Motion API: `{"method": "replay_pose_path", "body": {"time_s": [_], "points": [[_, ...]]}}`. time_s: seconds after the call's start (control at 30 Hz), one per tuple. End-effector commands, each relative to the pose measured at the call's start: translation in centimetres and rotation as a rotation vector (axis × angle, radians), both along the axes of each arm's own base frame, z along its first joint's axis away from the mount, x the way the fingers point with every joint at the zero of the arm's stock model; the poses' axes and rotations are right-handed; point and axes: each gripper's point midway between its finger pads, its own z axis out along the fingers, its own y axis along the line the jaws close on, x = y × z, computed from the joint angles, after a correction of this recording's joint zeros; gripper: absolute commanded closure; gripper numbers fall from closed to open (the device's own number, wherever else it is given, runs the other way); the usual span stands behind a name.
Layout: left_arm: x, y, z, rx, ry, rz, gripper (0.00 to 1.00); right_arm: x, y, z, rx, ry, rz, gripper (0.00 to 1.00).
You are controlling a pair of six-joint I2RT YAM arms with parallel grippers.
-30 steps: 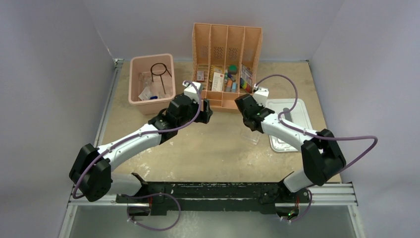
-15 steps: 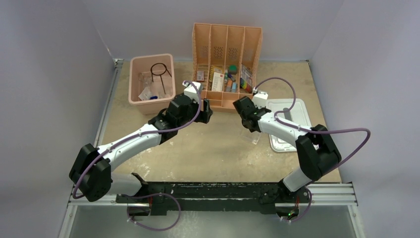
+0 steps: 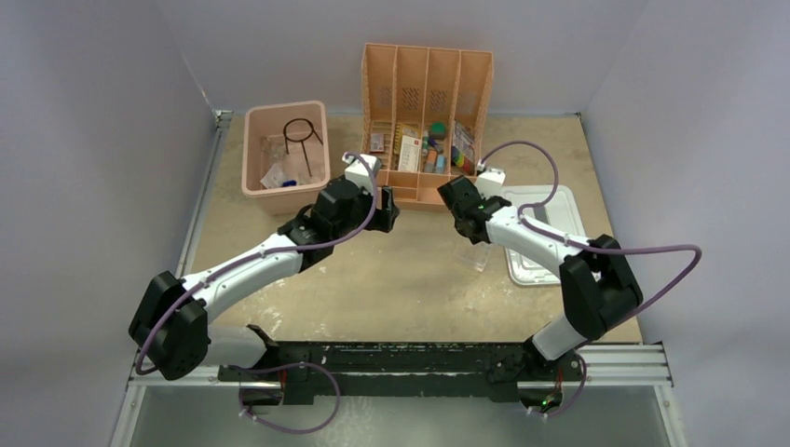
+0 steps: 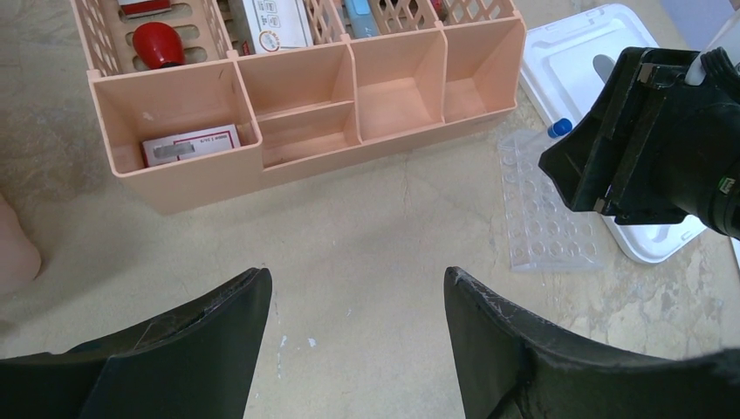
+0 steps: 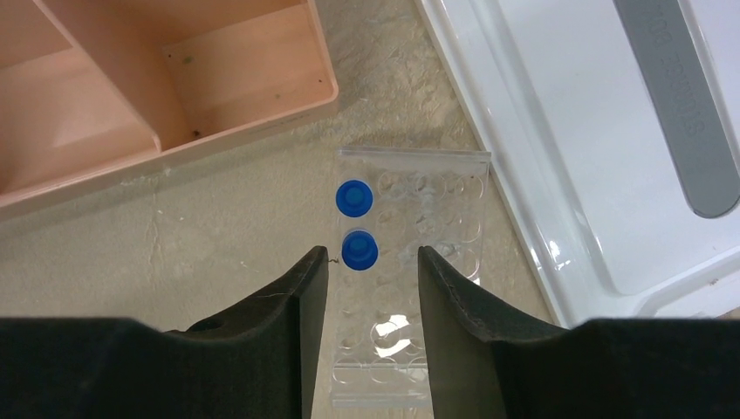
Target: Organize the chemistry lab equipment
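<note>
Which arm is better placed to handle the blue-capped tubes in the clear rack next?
Right. The right gripper hangs open directly above the clear rack, straddling a blue-capped tube. The left gripper, also open, is off to the rack's side, facing the orange organizer.

Orange organizer (image 3: 415, 84) holds perhaps a red bulb (image 4: 158, 44)

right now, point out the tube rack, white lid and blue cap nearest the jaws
tube rack (image 5: 436, 201): right wrist view, empty wells
white lid (image 5: 558, 157): right wrist view, flat panel
blue cap (image 5: 358, 250): right wrist view, top
</note>
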Motion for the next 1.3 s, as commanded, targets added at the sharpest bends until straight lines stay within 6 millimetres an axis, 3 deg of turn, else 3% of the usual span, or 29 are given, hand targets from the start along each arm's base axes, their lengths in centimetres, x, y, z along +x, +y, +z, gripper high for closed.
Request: {"method": "replay_pose_path", "body": {"time_s": [0.0,0.2,0.37,0.5,0.67,0.8,0.9,1.03,1.17,1.27], "points": [[0.3,0.4,2.2,-0.050,-0.066,0.024,0.28,0.1,0.1,2.6,0.032,-0.049,-0.024,0.55],[0.3,0.7,2.4,-0.040,-0.074,0.029,0.28,0.0,0.3,3.7,0.042,-0.045,0.009,0.52],[0.4,1.0,2.6,-0.041,-0.079,0.039,0.28,0.7,1.6,7.1,0.086,-0.101,0.119,0.46],[0.4,1.0,2.6,-0.050,-0.076,0.048,0.28,1.2,1.4,10.4,0.101,-0.155,0.163,0.43],[0.5,1.3,3.3,-0.074,-0.084,0.072,0.24,2.1,-2.2,13.3,0.157,-0.207,0.126,0.41],[0.7,1.5,4.6,-0.097,-0.102,0.089,0.17,1.9,-6.1,13.9,0.157,-0.206,0.060,0.41],[1.3,2.5,6.7,-0.002,-0.145,0.097,0.16,0.8,-7.8,12.5,0.140,-0.135,0.025,0.41],[2.3,4.9,10.0,0.073,-0.198,0.199,0.16,-1.0,-8.5,7.7,0.183,-0.005,0.003,0.42],[2.5,5.0,11.7,0.001,-0.204,0.229,0.16,-2.6,-9.1,3.3,0.237,0.104,-0.039,0.49],[2.5,3.9,12.0,-0.051,-0.144,0.203,0.16,-3.7,-9.1,0.8,0.269,0.167,-0.054,0.56]]}}
